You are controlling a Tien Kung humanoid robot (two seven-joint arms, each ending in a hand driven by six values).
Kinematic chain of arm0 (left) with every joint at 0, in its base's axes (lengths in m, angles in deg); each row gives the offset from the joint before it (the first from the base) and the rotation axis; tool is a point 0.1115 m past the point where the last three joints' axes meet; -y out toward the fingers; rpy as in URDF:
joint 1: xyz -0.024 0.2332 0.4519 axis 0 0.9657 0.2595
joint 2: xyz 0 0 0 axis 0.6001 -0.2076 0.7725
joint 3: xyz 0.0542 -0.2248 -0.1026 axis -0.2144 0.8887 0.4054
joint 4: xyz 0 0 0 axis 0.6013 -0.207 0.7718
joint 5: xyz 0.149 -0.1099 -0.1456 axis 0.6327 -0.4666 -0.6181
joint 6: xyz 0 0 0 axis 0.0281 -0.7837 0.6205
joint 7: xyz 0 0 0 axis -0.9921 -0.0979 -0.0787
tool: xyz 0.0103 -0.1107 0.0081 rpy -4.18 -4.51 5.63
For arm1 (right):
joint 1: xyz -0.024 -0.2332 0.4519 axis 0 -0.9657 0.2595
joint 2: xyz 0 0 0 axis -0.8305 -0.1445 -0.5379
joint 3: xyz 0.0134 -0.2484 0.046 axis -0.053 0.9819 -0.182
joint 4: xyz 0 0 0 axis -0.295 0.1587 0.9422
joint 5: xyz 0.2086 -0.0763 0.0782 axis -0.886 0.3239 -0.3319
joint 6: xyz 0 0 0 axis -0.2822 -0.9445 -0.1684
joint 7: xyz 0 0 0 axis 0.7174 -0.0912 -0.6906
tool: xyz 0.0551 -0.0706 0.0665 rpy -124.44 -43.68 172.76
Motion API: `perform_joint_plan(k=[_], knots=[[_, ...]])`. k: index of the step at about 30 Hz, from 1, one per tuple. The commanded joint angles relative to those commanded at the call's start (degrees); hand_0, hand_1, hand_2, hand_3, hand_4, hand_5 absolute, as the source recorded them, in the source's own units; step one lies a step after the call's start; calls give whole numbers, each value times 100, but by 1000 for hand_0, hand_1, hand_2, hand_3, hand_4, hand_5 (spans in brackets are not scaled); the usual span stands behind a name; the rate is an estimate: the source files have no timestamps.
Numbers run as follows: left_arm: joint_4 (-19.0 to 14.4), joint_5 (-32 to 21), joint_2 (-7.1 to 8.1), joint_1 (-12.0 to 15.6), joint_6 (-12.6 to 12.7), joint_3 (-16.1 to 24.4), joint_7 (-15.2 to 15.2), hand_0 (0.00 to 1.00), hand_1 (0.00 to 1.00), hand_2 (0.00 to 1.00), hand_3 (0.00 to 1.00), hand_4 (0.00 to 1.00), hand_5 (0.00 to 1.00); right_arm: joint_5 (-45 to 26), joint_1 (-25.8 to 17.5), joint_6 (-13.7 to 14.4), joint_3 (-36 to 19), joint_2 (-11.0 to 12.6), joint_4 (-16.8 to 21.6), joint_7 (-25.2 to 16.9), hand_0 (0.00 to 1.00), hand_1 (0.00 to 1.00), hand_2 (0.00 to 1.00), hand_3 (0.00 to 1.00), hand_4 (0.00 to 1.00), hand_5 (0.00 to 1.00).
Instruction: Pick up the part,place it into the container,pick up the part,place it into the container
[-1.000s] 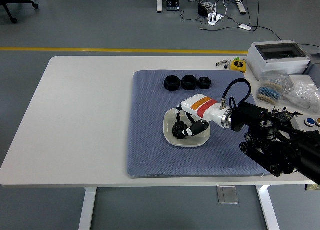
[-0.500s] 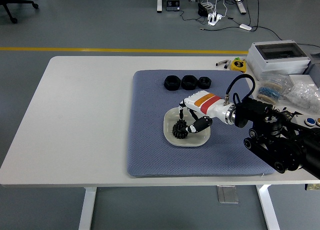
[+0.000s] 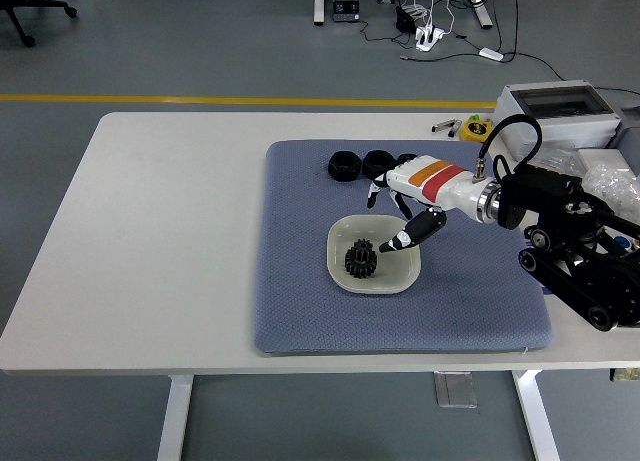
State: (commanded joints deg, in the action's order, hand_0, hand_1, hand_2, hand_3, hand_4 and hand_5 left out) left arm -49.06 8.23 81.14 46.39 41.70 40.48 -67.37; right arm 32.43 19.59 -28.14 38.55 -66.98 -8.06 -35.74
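A black toothed part (image 3: 360, 259), gear-like with ridged teeth round its edge, lies inside the shallow white container (image 3: 340, 237). It appears to be two toothed sections, a smaller one and a larger one; which way its bore faces cannot be told at this size.

The right hand (image 3: 400, 213), white with an orange and red band on its back and black fingers (image 3: 418, 226), hangs above the container's far right rim. Its fingers are loosely spread and point down and left, holding nothing. The part sits below and to the left of the fingertips, clear of them.

Three more black parts (image 3: 375, 164) stand in a row just beyond the hand, on the far side of the blue-grey mat (image 3: 300, 281); the rightmost is partly covered by the hand. The mat lies on the white desk (image 3: 170, 231), with the container near its middle.

Behind the wrist, at the desk's right edge, sit a grey box (image 3: 560, 106) and clear bags (image 3: 610, 186).
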Motion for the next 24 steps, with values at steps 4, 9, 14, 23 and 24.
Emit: perform_joint_plan(k=[4,9,14,23,24], knots=[[2,-72,5,13,15,-42,18,709,719,755,665,695,674,-862,-78,283,-345,177,467,280,208,334,456,636,998,466],[6,-134,-4,9,30,-90,38,709,719,755,663,693,674,-2091,-216,593,-601,303,941,462,502,636,721,651,998,557],[7,-173,-19,-26,46,-131,46,708,718,754,664,692,675,-3283,-418,723,-941,461,1432,601,735,773,821,831,998,639],[-5,-322,-27,-164,61,-299,85,707,718,752,661,692,674,-5417,-1300,1014,-1969,696,2278,760,844,854,877,902,998,713],[-6,-342,-28,-178,64,-318,90,707,718,752,661,692,674,-5678,-1400,1042,-2082,723,2359,727,844,854,877,902,998,713]])
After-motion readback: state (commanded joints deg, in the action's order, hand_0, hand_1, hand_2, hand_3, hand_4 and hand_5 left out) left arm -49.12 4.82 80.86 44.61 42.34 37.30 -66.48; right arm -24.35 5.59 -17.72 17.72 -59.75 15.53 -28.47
